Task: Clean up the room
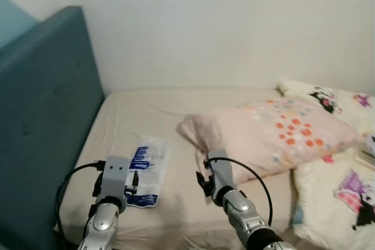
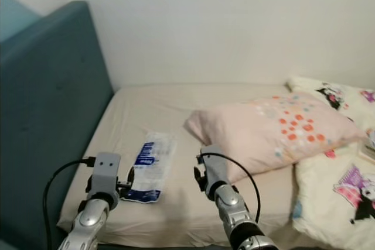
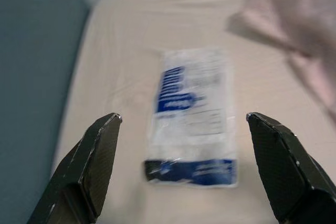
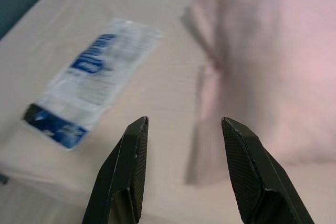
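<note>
From the head camera I see my left gripper (image 1: 130, 181) at the left edge of the plastic packet (image 1: 146, 170) on the bed (image 1: 135, 115). Left wrist: fingers (image 3: 86, 166) spread wide, packet lying between and beyond them. Right wrist: right gripper (image 4: 184, 124) fingers apart, the pink pillow (image 4: 262, 66) just beyond them.

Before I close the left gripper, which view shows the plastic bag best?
The left wrist view: the plastic bag lies whole on the bed sheet, framed by the open left gripper, though slightly blurred. The right wrist view shows it whole but off to the side. In the eye views the left gripper covers a bit of its left edge.
</note>
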